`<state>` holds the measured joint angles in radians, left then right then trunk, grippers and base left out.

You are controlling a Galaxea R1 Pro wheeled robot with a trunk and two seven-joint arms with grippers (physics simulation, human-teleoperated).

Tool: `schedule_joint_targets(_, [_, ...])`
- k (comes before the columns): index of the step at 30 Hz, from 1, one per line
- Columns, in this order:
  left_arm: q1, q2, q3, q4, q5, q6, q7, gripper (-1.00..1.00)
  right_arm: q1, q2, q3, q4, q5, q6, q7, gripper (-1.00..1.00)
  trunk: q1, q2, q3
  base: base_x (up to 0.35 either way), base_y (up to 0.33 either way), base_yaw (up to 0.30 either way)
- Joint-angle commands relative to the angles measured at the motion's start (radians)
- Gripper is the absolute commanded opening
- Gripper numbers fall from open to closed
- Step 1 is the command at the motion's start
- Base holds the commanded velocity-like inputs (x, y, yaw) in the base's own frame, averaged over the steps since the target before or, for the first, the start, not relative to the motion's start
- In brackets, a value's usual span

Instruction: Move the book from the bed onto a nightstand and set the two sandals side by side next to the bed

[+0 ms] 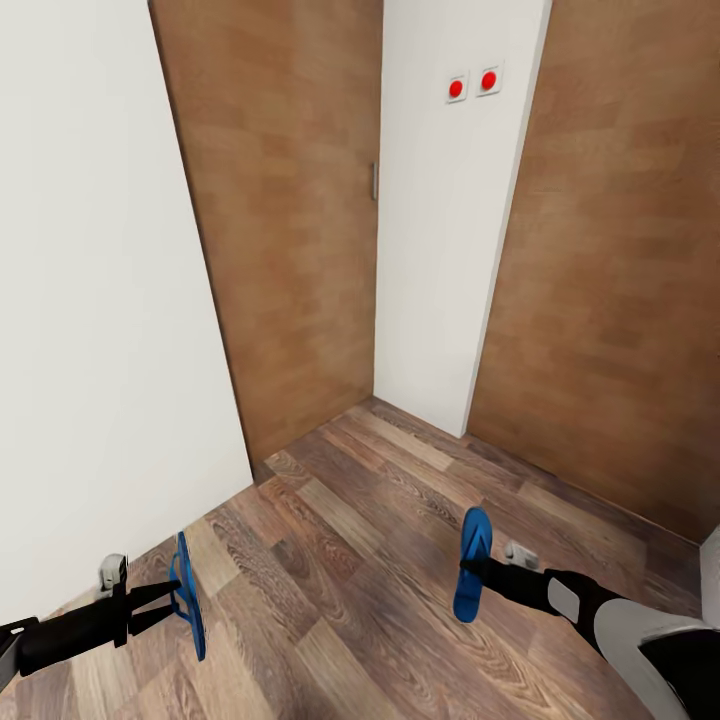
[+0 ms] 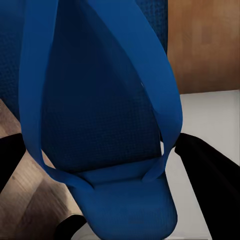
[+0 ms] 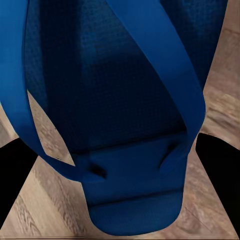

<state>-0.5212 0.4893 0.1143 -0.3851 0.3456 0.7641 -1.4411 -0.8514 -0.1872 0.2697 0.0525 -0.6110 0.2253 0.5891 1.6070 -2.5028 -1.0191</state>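
Both arms loaded. My left gripper [image 1: 172, 600] is clamped on one blue sandal [image 1: 187, 596], carried edge-on above the wood-plank floor [image 1: 350, 560] near the white wall [image 1: 90, 330]. My right gripper [image 1: 478, 572] is closed on the other sandal [image 1: 472, 562], also off the floor. I judge them light, flexible and prone to flop; a pinch on the sole edge near the straps [image 2: 165, 100] seems safest. Ahead, two brown wooden doors [image 1: 290, 220]. Close up, the sandals hide my fingertips, so grip depth is unclear.
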Motion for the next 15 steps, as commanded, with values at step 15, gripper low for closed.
schedule_joint_targets(15, [0.0,-0.001,0.0,0.0,0.002,0.011,-0.001,-1.0,-0.001,0.002,0.007,0.002,-0.012,-0.007,0.006,-1.0,-0.001,0.0,-0.001,-0.169,0.068,0.145])
